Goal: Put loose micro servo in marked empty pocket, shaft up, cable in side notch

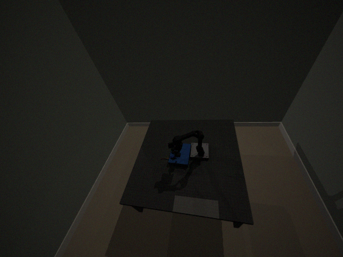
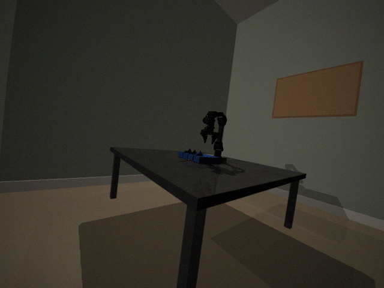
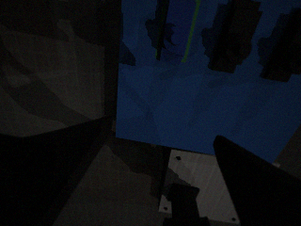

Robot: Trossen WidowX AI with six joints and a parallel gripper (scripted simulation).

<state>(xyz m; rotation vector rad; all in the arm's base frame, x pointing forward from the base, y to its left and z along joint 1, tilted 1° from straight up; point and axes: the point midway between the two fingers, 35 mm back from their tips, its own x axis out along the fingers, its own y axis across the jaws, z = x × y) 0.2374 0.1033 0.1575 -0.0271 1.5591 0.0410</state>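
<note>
Exterior view: the gripper [image 2: 208, 140] hangs above the blue deck [image 2: 204, 159], jaws apart and empty, presumably to clear the servo [image 3: 162, 33].

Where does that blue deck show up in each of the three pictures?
Top: the blue deck lies mid-table, just left of the pale base plate.
Exterior: a low blue slab at the arm's foot, below the raised pincer.
Wrist: it fills the upper right.
Shared landmark: the base plate, seen in the top and wrist views.
</note>
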